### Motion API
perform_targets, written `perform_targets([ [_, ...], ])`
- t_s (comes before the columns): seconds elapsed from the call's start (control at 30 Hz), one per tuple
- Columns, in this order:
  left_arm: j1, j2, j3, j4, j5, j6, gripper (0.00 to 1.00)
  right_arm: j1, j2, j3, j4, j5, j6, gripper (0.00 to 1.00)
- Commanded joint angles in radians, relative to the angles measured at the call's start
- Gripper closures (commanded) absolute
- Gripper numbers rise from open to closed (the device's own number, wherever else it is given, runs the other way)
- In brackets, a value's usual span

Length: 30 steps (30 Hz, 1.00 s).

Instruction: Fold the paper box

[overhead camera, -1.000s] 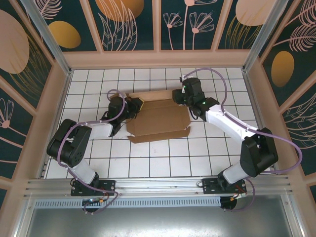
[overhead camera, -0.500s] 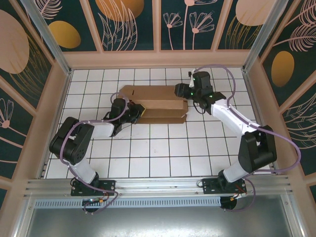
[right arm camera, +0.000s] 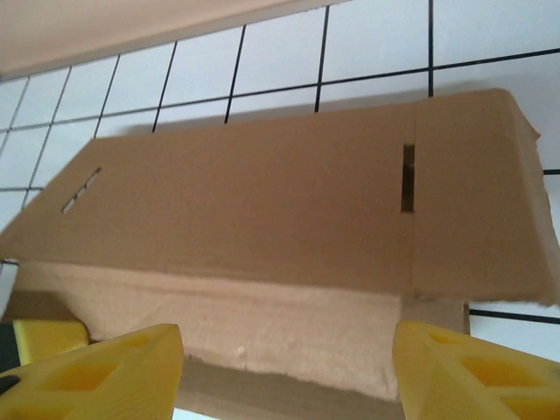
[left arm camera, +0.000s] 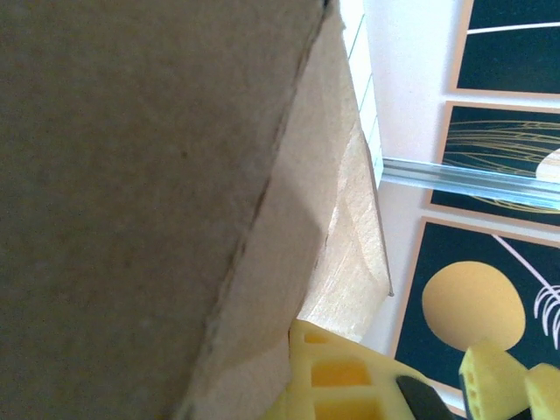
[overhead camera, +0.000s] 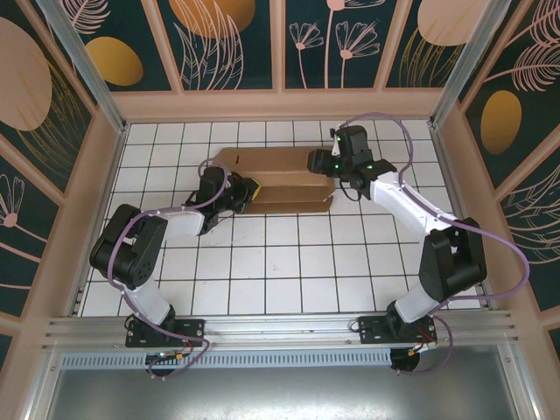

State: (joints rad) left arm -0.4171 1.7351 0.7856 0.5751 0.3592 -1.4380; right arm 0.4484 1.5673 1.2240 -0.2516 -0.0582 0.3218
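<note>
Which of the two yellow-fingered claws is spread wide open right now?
The right gripper, at the right end of the paper box: its yellow fingers stand far apart. The left gripper, at the other end, is closed.

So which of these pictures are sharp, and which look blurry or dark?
Top external view: evenly lit and sharp, with a soft shadow under the paper box. Left wrist view: cardboard so close it blurs, its upper left face in shade. Right wrist view: box clear, white tiles bright, the right gripper soft at the bottom edge.
</note>
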Motion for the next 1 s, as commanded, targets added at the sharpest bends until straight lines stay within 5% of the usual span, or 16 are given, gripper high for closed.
perform_targets([
  [0.0, 0.013, 0.018, 0.020, 0.006, 0.006, -0.060, 1.00, 0.050, -0.049, -0.012, -0.038, 0.069, -0.035, 0.36],
  [0.33, 0.068, -0.016, 0.133, -0.080, 0.000, -0.097, 1.00, 0.127, -0.107, -0.013, -0.077, 0.181, -0.083, 0.41],
  [0.5, 0.092, 0.024, 0.231, -0.143, -0.007, -0.110, 1.00, 0.165, -0.065, -0.054, -0.026, 0.162, -0.088, 0.68],
  [0.6, 0.109, 0.067, 0.311, -0.205, -0.010, -0.107, 1.00, 0.170, 0.006, -0.088, 0.061, 0.125, -0.082, 0.89],
  [0.73, 0.134, 0.140, 0.419, -0.263, 0.006, -0.106, 1.00, 0.171, 0.147, -0.038, 0.130, 0.093, -0.088, 1.00],
  [0.97, 0.152, 0.196, 0.512, -0.317, -0.003, -0.088, 1.00, 0.149, 0.427, 0.125, 0.119, 0.166, -0.076, 1.00],
])
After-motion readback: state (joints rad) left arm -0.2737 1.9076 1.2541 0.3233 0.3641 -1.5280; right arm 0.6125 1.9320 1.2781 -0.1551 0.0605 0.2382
